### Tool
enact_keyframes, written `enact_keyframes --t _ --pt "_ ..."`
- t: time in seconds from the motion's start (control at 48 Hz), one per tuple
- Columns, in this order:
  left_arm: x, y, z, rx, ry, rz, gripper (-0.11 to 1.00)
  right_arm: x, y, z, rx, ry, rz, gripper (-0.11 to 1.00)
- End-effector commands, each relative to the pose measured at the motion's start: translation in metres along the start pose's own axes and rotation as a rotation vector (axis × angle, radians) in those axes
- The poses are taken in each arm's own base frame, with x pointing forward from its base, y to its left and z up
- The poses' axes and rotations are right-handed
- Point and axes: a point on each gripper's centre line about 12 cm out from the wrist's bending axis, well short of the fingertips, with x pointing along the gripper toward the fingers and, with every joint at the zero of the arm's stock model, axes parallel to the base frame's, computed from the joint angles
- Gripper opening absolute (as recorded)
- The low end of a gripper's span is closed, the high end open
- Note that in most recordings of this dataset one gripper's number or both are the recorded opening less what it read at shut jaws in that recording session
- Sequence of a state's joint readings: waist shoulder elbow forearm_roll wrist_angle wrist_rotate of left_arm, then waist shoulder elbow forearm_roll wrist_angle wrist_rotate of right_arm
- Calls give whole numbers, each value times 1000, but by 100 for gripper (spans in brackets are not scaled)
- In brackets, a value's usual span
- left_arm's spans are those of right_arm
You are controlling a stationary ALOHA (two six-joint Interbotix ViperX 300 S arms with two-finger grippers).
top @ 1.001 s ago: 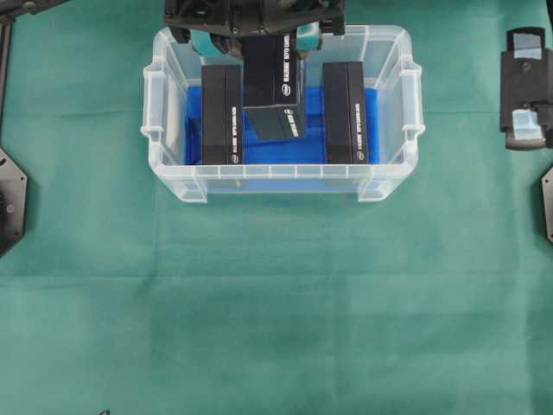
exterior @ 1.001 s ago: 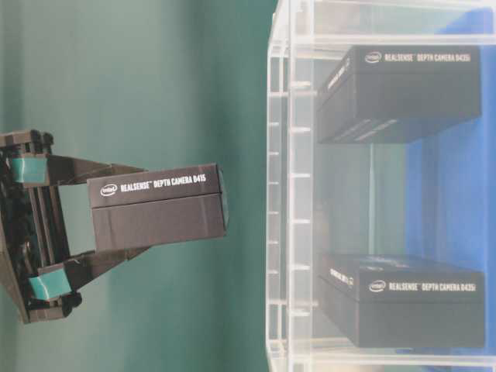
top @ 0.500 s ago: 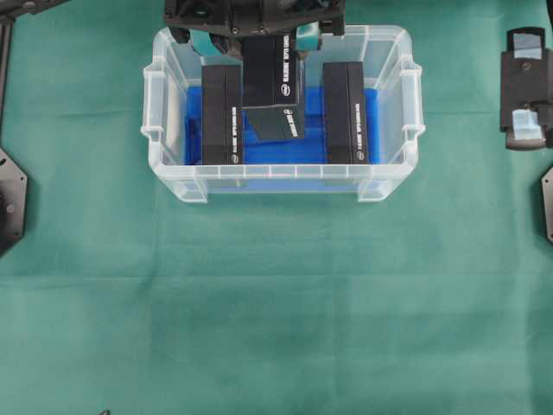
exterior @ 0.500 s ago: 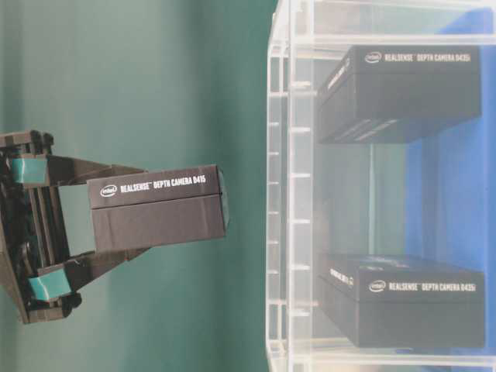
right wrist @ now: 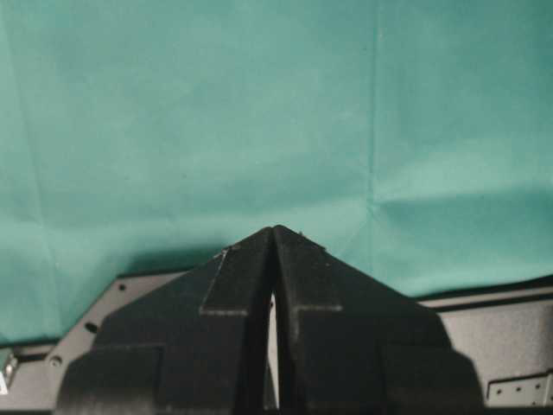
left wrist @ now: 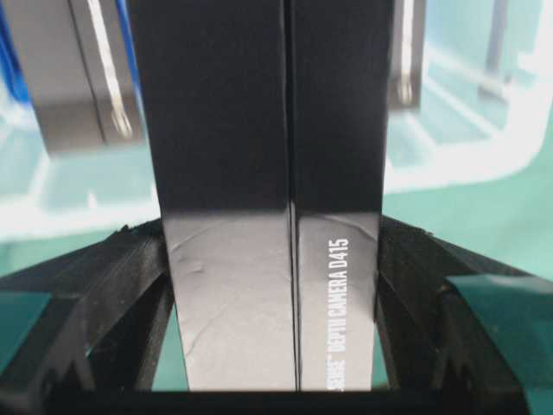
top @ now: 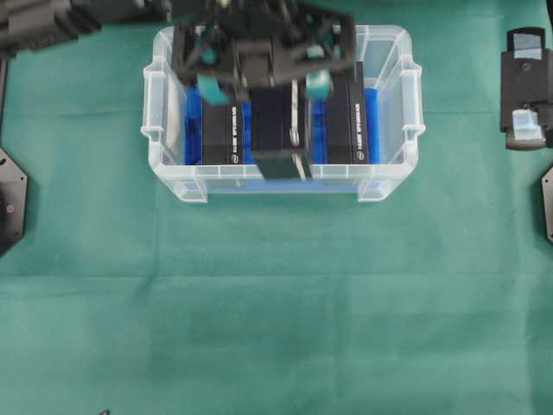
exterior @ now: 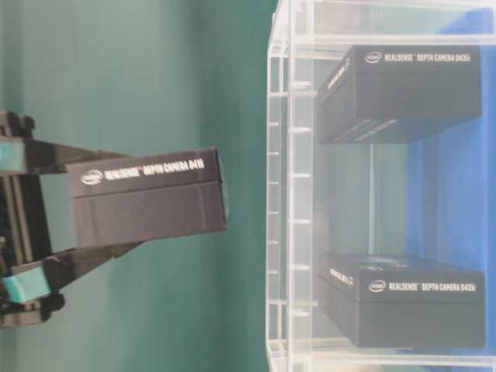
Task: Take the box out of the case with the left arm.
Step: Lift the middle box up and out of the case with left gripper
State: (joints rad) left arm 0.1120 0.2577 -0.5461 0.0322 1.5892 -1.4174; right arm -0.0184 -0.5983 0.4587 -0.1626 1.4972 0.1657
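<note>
My left gripper (top: 273, 99) is shut on a black box (top: 278, 130) printed with white lettering, gripping its long sides near one end. The box hangs over the clear case (top: 164, 104) with the blue bottom. In the table-level view the box (exterior: 147, 198) stands apart from the case's rim (exterior: 273, 194), fully outside the case. The left wrist view shows the box (left wrist: 272, 130) filling the gap between the black fingers (left wrist: 130, 277). My right gripper (right wrist: 273, 232) is shut on nothing above the green cloth.
Two more black boxes lie in the case, one on the left (top: 222, 130) and one on the right (top: 350, 121). The right arm (top: 523, 78) rests at the table's far right edge. Green cloth (top: 276, 303) covers the table in front of the case.
The left gripper has carried the box toward the case's front wall. The box's free end now overlaps the front rim in the overhead view. The right arm has not moved.
</note>
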Motion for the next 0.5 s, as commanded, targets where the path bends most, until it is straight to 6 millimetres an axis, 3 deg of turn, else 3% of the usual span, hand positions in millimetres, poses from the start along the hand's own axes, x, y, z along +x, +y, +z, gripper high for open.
enact_keyframes --t 0.0,0.479 --pt "-35 3 -15 -3 -3 -81 60 -4 -1 2 4 -17 0 0" --pt "-36 2 -101 -51 65 -74 60 -4 -1 2 4 -17 0 0"
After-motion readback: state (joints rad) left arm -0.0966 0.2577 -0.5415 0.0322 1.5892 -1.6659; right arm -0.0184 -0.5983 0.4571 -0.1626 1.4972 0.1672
